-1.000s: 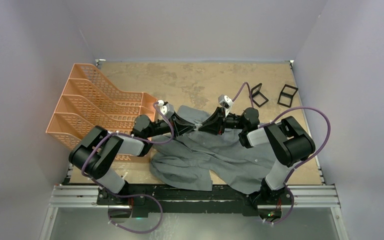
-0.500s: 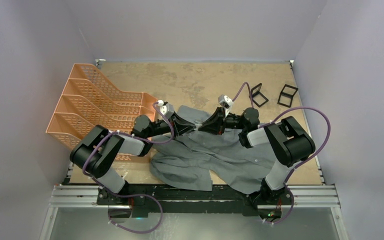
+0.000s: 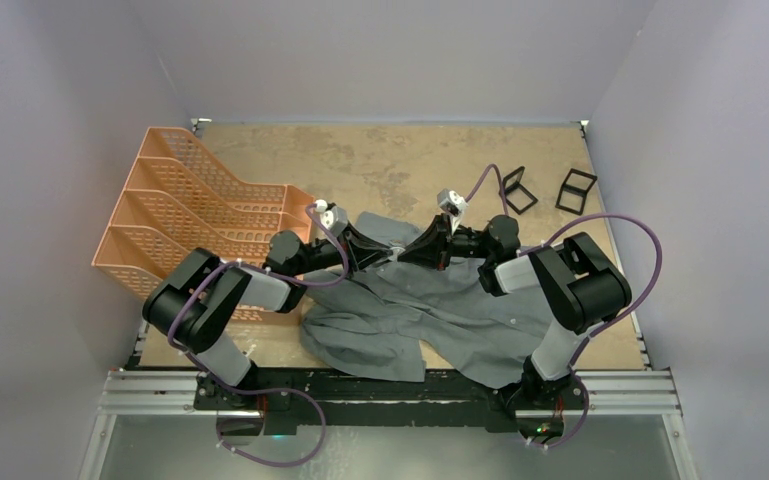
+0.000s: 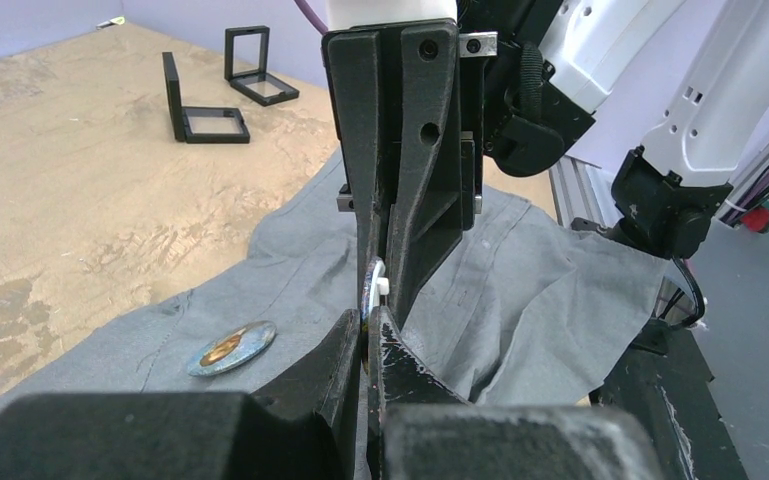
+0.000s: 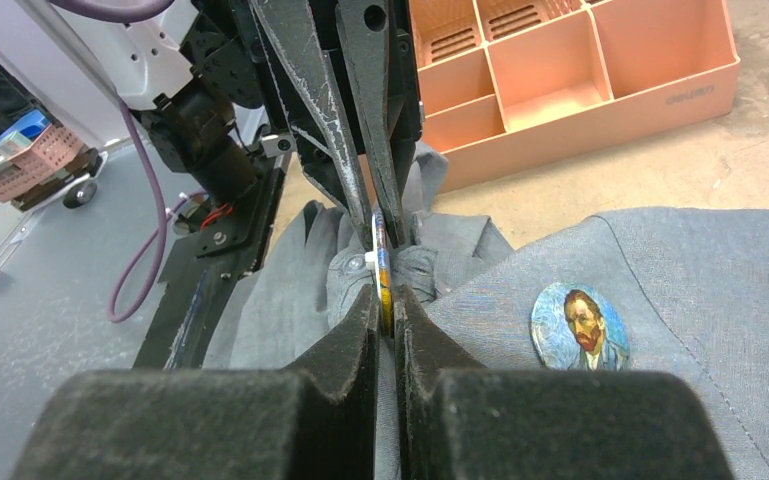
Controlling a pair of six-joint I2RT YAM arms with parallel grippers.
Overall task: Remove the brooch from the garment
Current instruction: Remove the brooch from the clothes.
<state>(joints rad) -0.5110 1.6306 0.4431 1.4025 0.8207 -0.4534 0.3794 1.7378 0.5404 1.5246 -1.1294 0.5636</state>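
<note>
The grey shirt (image 3: 440,310) lies crumpled on the table in front of the arms. Both grippers meet over its collar end. My left gripper (image 3: 385,254) and my right gripper (image 3: 408,253) face each other tip to tip. Each is shut on the same round brooch, which is held edge-on (image 4: 371,292) (image 5: 382,268) with a white piece at its back. Shirt cloth (image 5: 440,250) lies clear below it. A second round brooch with a bearded man's portrait (image 5: 582,326) lies flat on the shirt nearby, also seen in the left wrist view (image 4: 230,347).
An orange mesh file organiser (image 3: 190,225) stands at the left, close to the left arm, and shows in the right wrist view (image 5: 560,70). Two small black open frames (image 3: 518,190) (image 3: 576,190) stand at the back right. The table's front rail (image 3: 390,390) runs below the shirt.
</note>
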